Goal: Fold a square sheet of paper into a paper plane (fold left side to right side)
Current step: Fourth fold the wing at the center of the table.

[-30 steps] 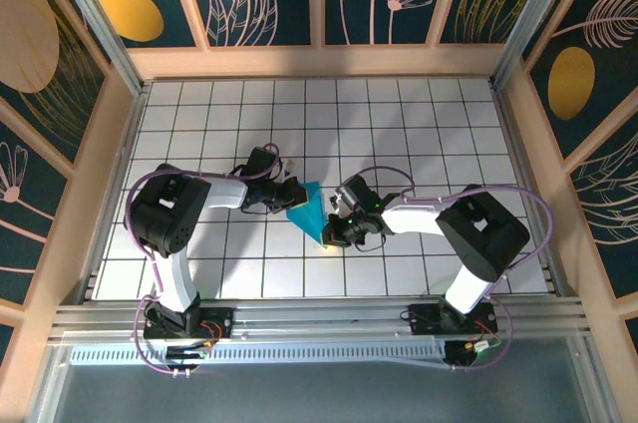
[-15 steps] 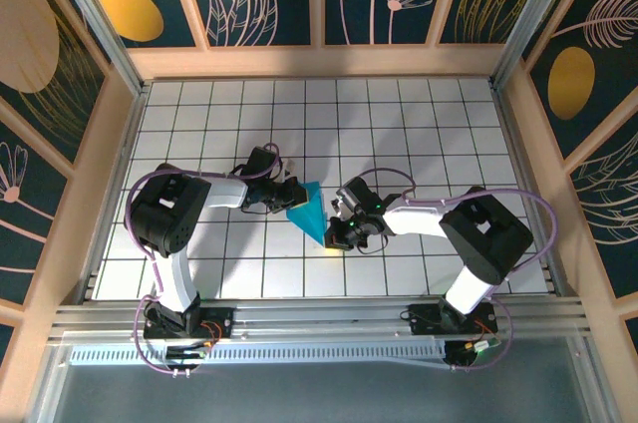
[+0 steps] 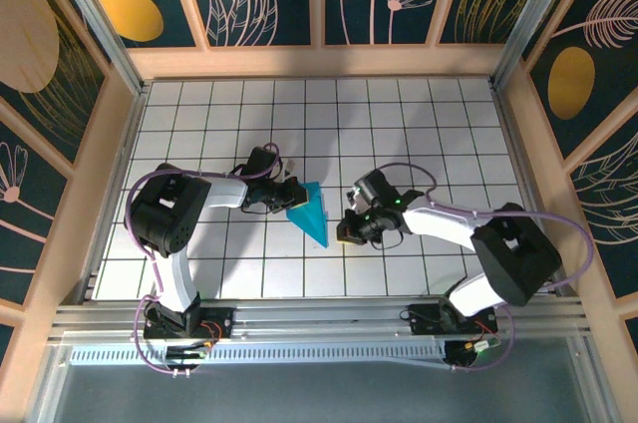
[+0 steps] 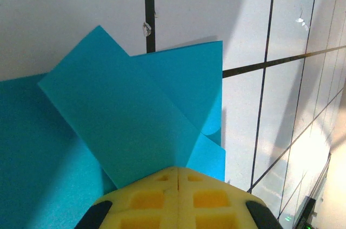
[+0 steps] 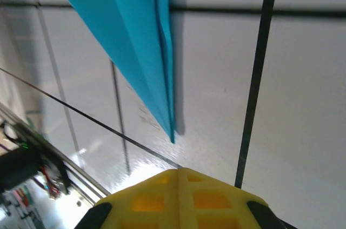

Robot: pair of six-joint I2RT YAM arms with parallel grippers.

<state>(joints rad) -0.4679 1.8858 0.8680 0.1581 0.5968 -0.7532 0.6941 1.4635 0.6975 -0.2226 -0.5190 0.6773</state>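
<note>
Left gripper (image 3: 289, 196) pinched on raised flap of folded sheet of paper (image 3: 310, 211), centre of table (image 3: 419, 124), right gripper (image 3: 345, 231) pads together, empty, beside its near tip

Your top camera looks down on the whole surface (image 3: 399, 114) from behind the arms; your 2 wrist cameras sit close, both catching the paper (image 4: 124, 121).

Folded cyan paper (image 3: 309, 211) on tiled table (image 3: 399, 124)
</note>
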